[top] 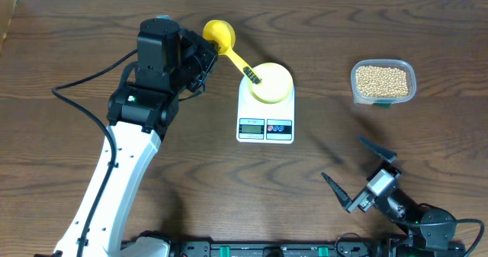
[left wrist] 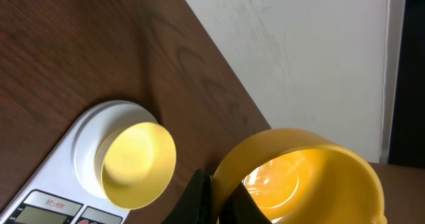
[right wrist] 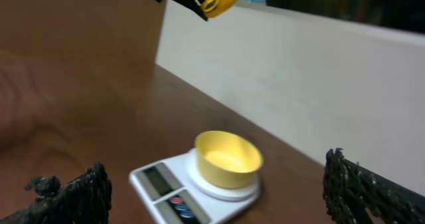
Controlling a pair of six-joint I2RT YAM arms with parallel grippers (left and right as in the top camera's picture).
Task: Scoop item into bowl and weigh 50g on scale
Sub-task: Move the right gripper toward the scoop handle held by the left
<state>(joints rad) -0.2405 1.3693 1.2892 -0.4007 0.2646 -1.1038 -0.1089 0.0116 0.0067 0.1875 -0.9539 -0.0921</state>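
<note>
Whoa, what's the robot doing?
The left end effector is shut on a yellow measuring scoop and holds it up in the air near the scale. The scoop looks empty. A pale yellow bowl sits on the scale, and it is empty too. The beans are in a clear container off to the side. The right end effector is open and holds nothing.

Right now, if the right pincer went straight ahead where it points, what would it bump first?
The open right pincer might meet the white scale carrying the yellow bowl first, or pass above them and meet the left end effector or its scoop; exactly how high it sits is unclear.
</note>
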